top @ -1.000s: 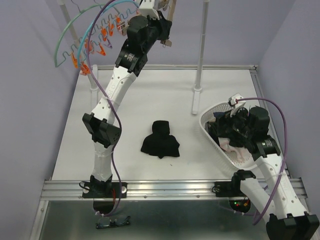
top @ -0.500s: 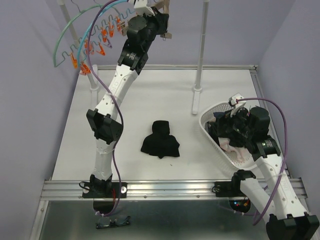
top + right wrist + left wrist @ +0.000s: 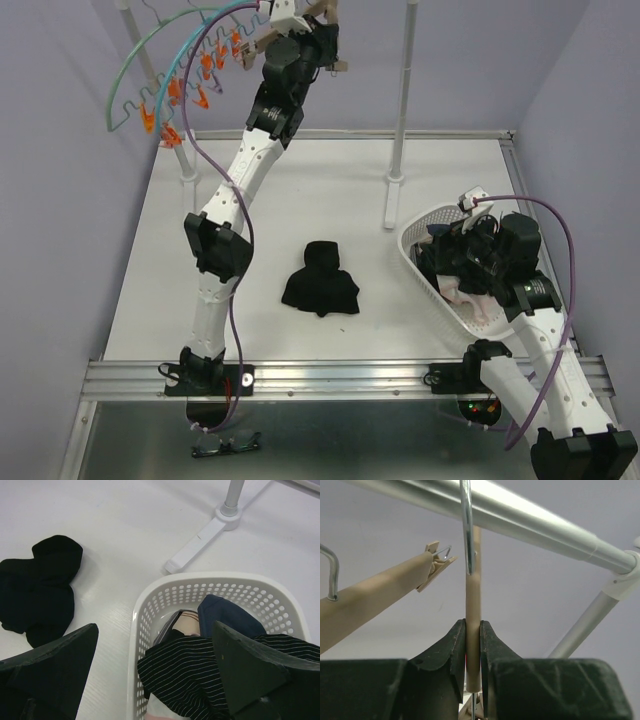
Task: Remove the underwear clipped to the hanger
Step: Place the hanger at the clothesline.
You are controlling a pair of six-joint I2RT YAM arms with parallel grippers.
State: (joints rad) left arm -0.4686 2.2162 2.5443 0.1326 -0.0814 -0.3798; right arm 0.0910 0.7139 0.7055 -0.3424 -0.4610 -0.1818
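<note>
A black underwear [image 3: 320,282] lies crumpled on the white table, also in the right wrist view [image 3: 37,587]. More underwear fills the white basket [image 3: 420,270]: a black striped piece [image 3: 200,675], a navy one [image 3: 227,615] and a pale one under them. My left gripper [image 3: 322,28] is high at the rail, shut on the beige hanger [image 3: 473,610], whose metal hook [image 3: 466,525] is at the rail [image 3: 535,517]. No cloth shows on that hanger. My right gripper [image 3: 155,650] is open and empty over the basket's far-left rim.
A second beige hanger with a clothespin [image 3: 380,592] hangs left of the held one. Teal hangers with orange clips [image 3: 175,90] hang at the back left. The rack's post and foot [image 3: 397,150] stand behind the basket. Purple walls close in the sides.
My left arm has stretched further back, bringing the held hanger closer to the rail. The right arm and the clothes have not moved.
</note>
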